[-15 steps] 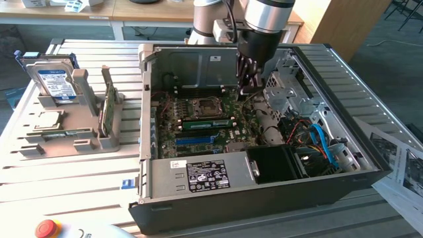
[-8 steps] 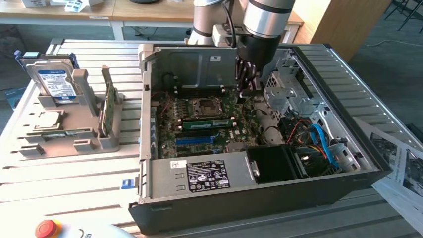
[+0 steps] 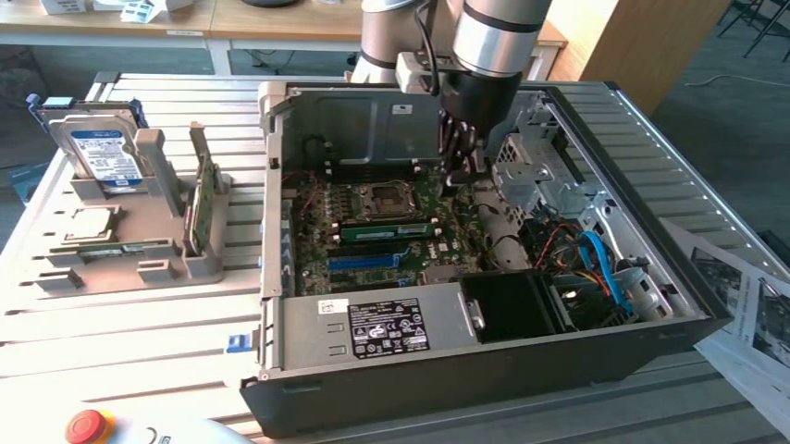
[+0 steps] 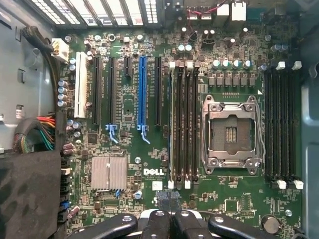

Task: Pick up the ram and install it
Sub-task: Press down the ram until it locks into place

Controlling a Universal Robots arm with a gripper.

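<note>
The ram [image 3: 199, 192] is a thin green stick standing on edge in a grey holder [image 3: 148, 240] at the exterior view's left, outside the case. My gripper [image 3: 464, 178] hangs inside the open computer case, above the motherboard [image 4: 129, 164] and beside the CPU socket [image 4: 232, 134]. Its fingers [image 4: 162, 200] are pressed together with nothing between them, well away from the ram. The four memory slots [image 4: 183, 124] with white latches lie just ahead of the fingertips. A green strip [image 3: 388, 230] sits along that slot bank; whether it is a seated stick I cannot tell.
A silver hard drive [image 3: 104, 153] with a blue-white label and a square CPU chip [image 3: 87, 223] also sit on the holder. The case walls [image 3: 269, 203], drive cage [image 3: 537, 176], cables [image 3: 598, 264] and power supply [image 3: 383, 326] hem in the gripper. Papers [image 3: 746, 305] lie at the right.
</note>
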